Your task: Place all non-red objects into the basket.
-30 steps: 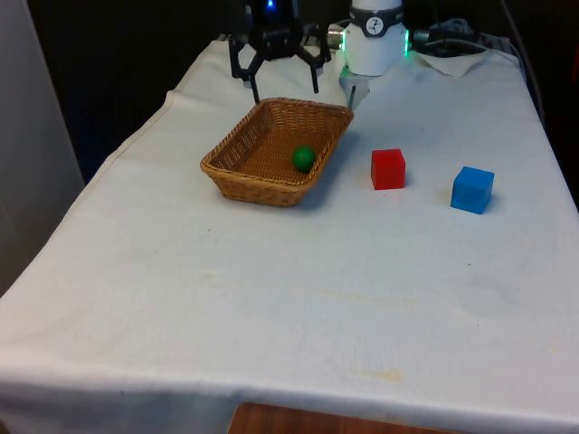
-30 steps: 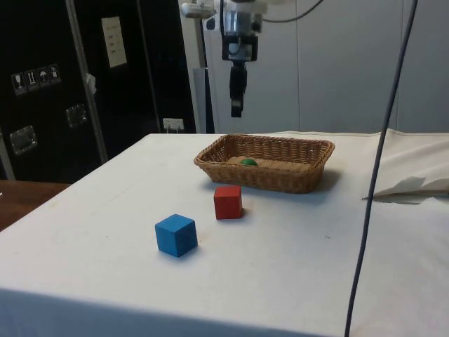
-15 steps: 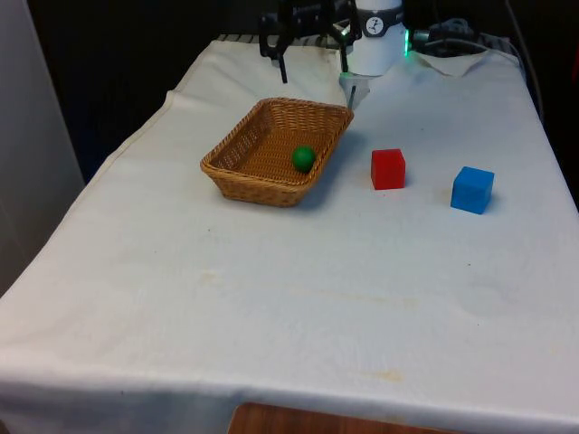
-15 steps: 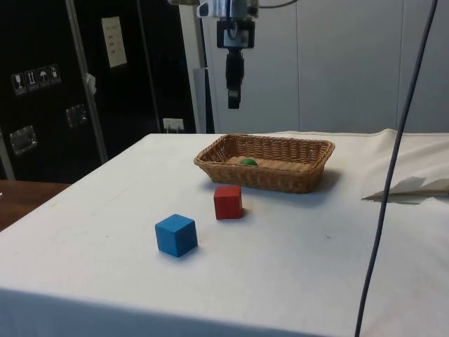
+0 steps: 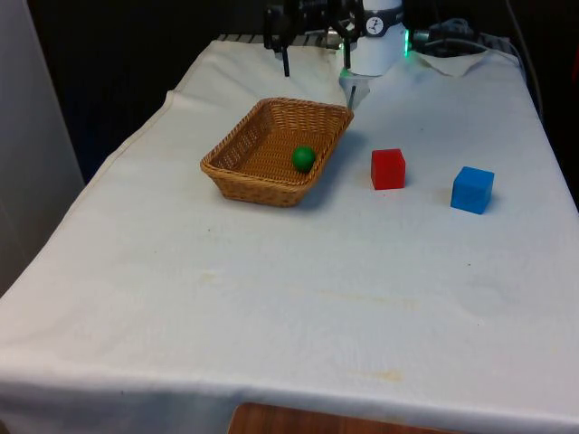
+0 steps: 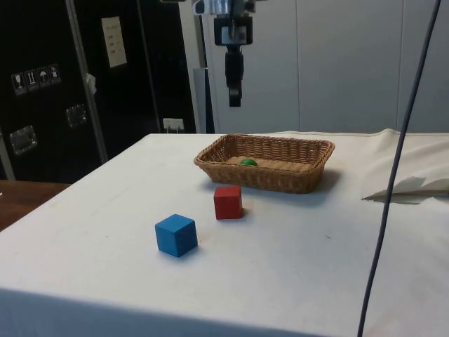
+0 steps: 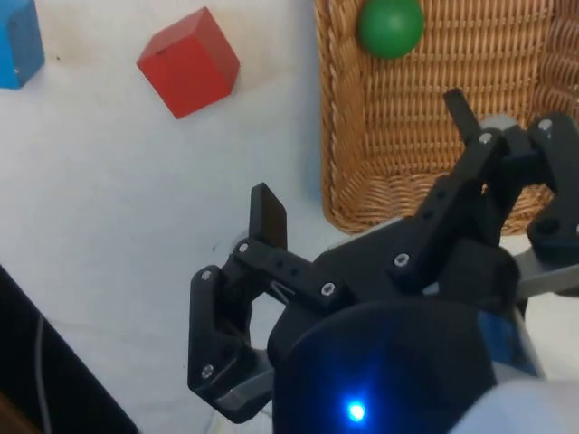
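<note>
A woven basket (image 5: 244, 154) (image 6: 309, 156) (image 7: 507, 54) holds a green ball (image 5: 303, 158) (image 6: 248, 162) (image 7: 390, 25). To its side, at the front view's right, stands a red cube (image 5: 387, 168) (image 6: 228, 202) (image 7: 189, 62). Farther right is a blue cube (image 5: 472, 189) (image 6: 175, 234) (image 7: 16, 42). My gripper (image 5: 316, 61) (image 6: 234, 98) (image 7: 366, 158) hangs open and empty, high above the basket's far end, near the robot's base.
A crumpled white cloth (image 5: 457, 56) (image 6: 410, 186) lies at the table's far right corner in the front view. A cable (image 6: 393, 168) hangs across the side view's right.
The gripper has risen away from the basket and shifted toward the front view's right, staying open. The ball and both cubes have not moved.
</note>
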Available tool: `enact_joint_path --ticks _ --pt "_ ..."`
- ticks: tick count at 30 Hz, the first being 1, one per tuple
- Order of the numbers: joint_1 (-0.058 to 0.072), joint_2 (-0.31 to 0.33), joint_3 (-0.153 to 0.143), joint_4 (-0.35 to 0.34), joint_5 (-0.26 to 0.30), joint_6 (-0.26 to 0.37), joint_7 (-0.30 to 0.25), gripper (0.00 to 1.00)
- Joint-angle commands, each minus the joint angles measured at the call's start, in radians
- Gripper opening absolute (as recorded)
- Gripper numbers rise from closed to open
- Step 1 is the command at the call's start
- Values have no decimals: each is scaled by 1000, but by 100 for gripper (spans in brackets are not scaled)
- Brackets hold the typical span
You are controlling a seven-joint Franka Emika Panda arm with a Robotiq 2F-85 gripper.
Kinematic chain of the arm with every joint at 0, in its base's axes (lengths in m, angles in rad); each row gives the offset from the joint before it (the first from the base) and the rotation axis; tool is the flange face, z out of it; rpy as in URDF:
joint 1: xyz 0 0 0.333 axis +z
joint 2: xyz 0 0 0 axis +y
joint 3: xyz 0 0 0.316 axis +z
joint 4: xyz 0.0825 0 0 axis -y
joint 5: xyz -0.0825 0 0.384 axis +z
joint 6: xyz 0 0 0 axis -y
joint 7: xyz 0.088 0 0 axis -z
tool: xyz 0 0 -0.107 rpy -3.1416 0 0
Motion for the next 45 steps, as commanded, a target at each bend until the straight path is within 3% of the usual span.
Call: enact_joint_path --ticks 1,2,5,8,9,15,18,25,27,31,37,40,45 --pt "0 -1 1 2 -7 -5 7 100" --pt "0 -7 5 7 -36 -22 37 100" --pt "2 -23 16 14 -49 -44 62 100" --pt "2 -39 28 14 -49 -60 77 100" --pt "1 -33 25 14 -31 -52 57 100" --pt "5 -68 65 -2 -40 -74 112 100" --pt "2 -67 75 -2 -30 -74 108 100" --pt "9 -92 130 -31 -25 -72 164 100" --pt "5 -87 137 -27 -24 -74 162 100" --pt "12 -90 169 -39 -14 -65 194 100" --pt "10 -86 197 -43 -5 -67 209 100" --pt "17 -74 216 -46 7 -47 230 100" --pt "13 -63 234 -44 14 -48 236 100"
